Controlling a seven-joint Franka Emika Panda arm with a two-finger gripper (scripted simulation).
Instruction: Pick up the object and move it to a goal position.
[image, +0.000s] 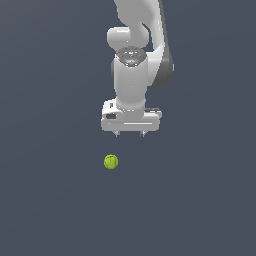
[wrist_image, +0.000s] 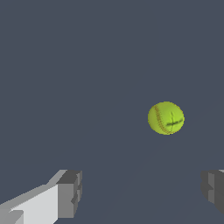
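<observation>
A small yellow-green ball (image: 111, 161) with faint darker seam lines lies on the dark grey floor. My white gripper (image: 129, 134) hangs above it, a little toward the exterior view's right, with its two short fingertips spread apart and nothing between them. In the wrist view the ball (wrist_image: 166, 117) lies ahead of the open fingers (wrist_image: 69, 194), nearer to the other finger (wrist_image: 213, 188), outside the gap between them.
The plain dark grey floor (image: 50, 200) fills both views. The white arm (image: 142, 45) rises above the gripper out of the exterior view's top.
</observation>
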